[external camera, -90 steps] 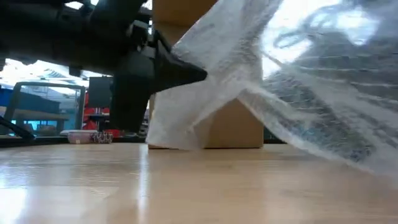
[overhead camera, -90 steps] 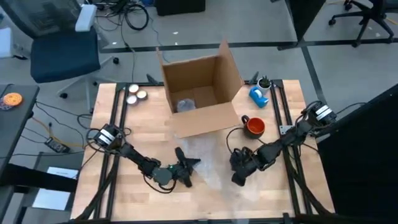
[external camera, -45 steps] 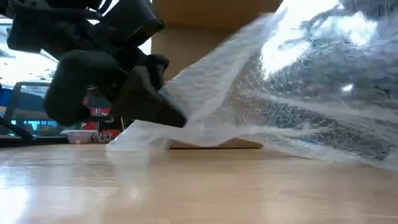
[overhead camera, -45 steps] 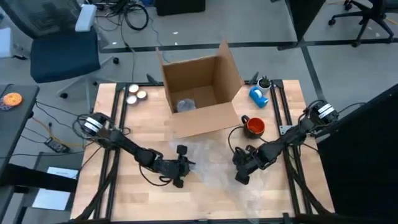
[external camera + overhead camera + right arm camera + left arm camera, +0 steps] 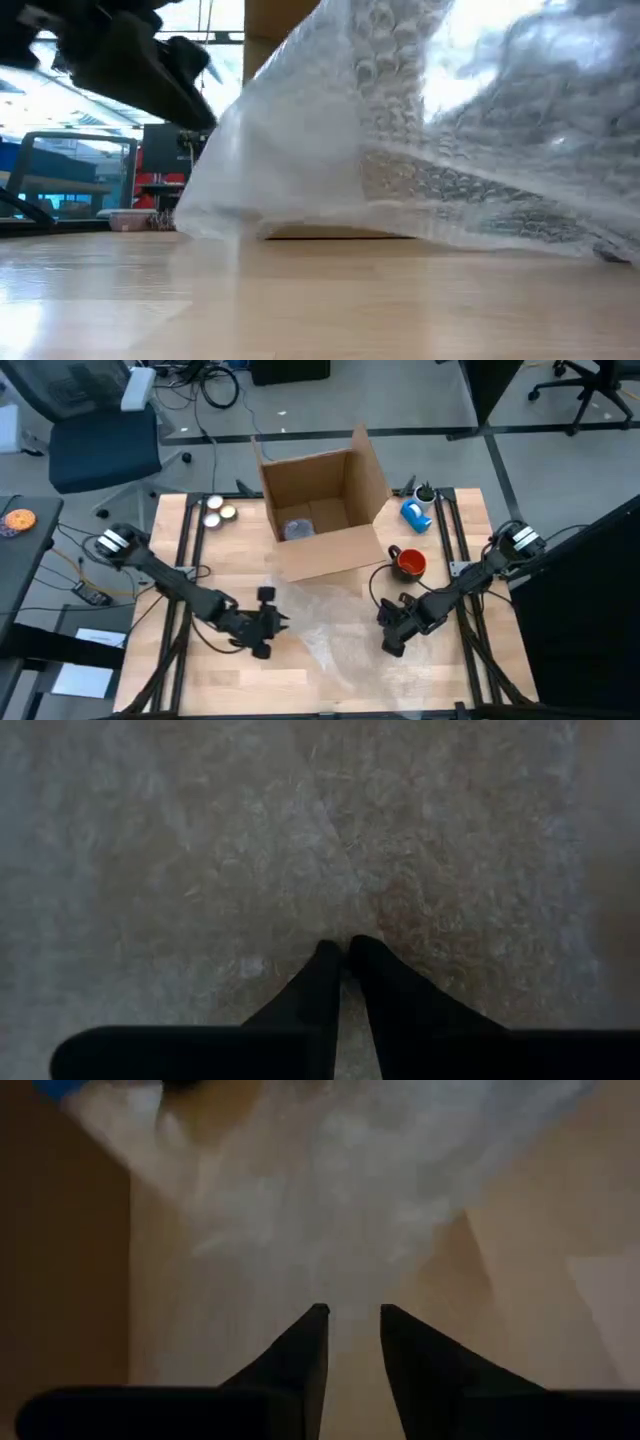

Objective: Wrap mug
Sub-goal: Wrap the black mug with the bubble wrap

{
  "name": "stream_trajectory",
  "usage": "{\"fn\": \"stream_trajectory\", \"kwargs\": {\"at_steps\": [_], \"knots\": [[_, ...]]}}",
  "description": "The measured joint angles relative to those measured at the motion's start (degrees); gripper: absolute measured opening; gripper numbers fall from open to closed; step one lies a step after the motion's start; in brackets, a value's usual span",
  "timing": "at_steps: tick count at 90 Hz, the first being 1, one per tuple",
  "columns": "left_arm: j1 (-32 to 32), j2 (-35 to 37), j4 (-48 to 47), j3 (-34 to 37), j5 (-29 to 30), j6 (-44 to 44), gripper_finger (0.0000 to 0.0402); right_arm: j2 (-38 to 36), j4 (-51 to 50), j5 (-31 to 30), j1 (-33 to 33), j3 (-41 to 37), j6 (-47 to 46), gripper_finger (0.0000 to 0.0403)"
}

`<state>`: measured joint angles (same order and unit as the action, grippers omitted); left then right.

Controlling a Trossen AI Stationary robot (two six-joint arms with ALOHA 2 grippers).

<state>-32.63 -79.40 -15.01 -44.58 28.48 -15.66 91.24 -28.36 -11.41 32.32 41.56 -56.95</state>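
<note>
Plastic pinched tight at the right gripper (image 5: 344, 946): fingertips pressed together on the bubble wrap (image 5: 335, 642), near its right edge. Opposite, at the left gripper (image 5: 351, 1313), only a narrow gap between fingers, aimed at the sheet's left edge, nothing visibly clamped. Between both, crumpled and partly lifted off the wooden table (image 5: 228, 560), not lying flat. Beyond the right gripper, upright and bare beside the cardboard box (image 5: 322, 490): orange mug (image 5: 411, 565), off the sheet. Judged as still the spreading stage. Next, probably: pull the wrap flat and taut, release one side, fetch the mug and set it on the sheet.
</note>
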Motion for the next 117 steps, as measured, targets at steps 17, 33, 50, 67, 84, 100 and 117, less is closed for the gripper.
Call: {"fn": "stream_trajectory", "kwargs": {"at_steps": [17, 33, 50, 67, 84, 100, 117], "knots": [[-3.6, 0.9, -4.7, 0.0, 3.1, -10.1, 0.0078, 0.0, -0.7, -3.5, 0.1, -0.1, -0.7, 0.0020], [-4.1, -2.6, 14.0, 0.0, 6.8, -5.0, 0.0078, 0.3, 0.5, -8.9, 0.0, -0.4, -2.3, 0.0020], [-0.4, -13.3, 41.1, -0.2, 3.6, 4.8, 0.0078, 0.4, 2.8, -14.5, 0.3, -0.5, -7.0, 0.0020], [3.5, -26.1, 30.7, -11.8, -1.9, 6.1, 0.0078, 0.4, 3.0, -14.8, 1.2, -0.5, -8.3, 0.0020], [4.8, -33.8, 0.3, -27.7, -1.3, 5.1, 0.0078, 0.4, 3.2, -14.7, 1.4, -0.4, -8.9, 0.0020], [4.6, -34.6, -19.1, -33.5, 1.5, -2.5, 0.0078, 0.3, 3.3, -14.5, 1.9, -0.4, -9.2, 0.0020], [1.0, -34.3, -40.5, -33.8, -2.8, -21.9, 0.0078, 0.5, 3.3, -14.6, 3.1, -0.3, -9.3, 0.0020]]}}
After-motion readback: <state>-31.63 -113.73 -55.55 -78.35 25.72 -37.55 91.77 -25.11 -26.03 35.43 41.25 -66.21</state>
